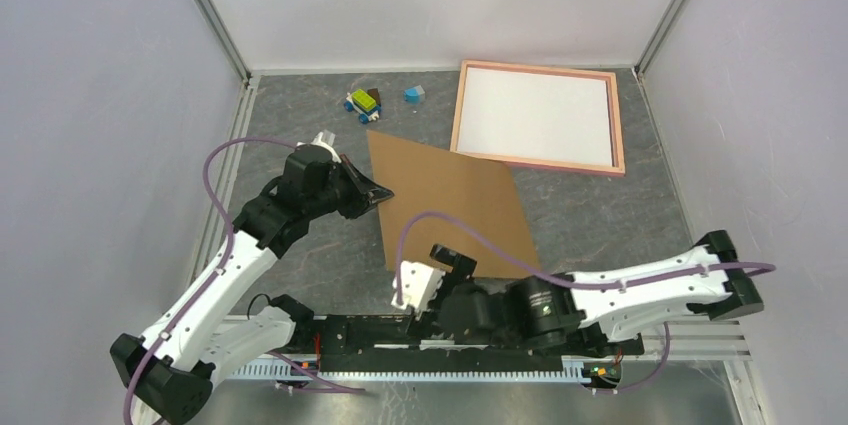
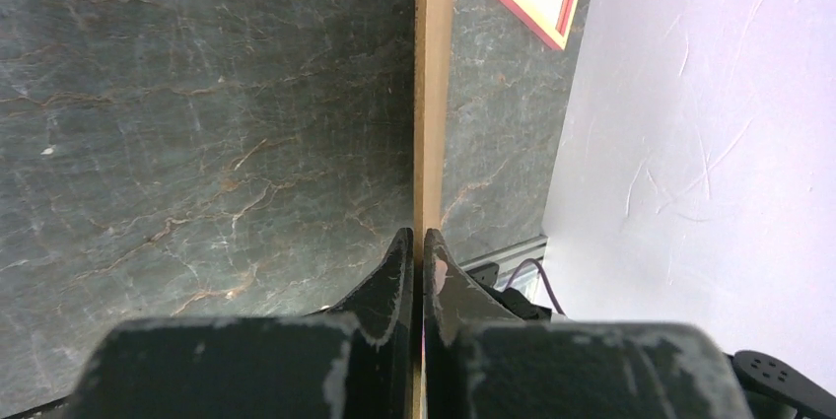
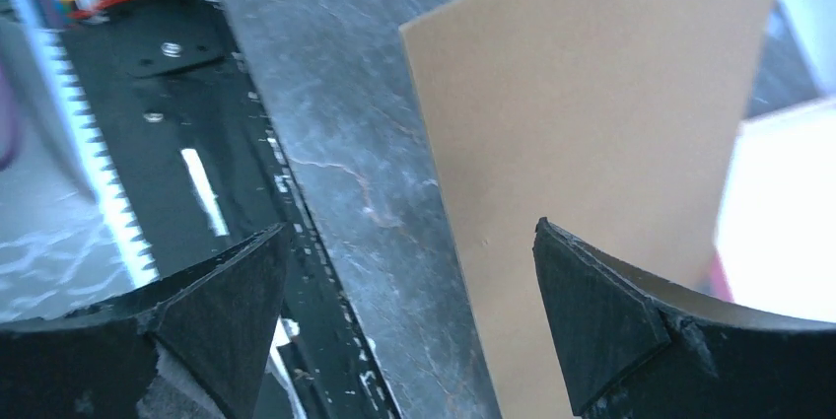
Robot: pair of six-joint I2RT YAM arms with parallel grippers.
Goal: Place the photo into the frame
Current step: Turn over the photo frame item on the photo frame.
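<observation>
Backing board (image 1: pixel 450 210) is clamped in left gripper (image 2: pixel 422 242) jaws, right gripper (image 3: pixel 409 242) jaws held open; frame (image 1: pixel 540 68) beyond board judged not yet filled.

Under the left pincer (image 1: pixel 388 194), dark grey veined tabletop (image 1: pixel 300 125); to its left and right, pale lavender walls (image 1: pixel 90 95); beyond it, white back panel (image 1: pixel 440 5) between aluminium corner posts (image 1: pixel 208 10). Soft, even light.

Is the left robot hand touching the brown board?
Touching. The left wrist view shows the left gripper pinching the brown board by its edge, fingers pressed against it.
</observation>
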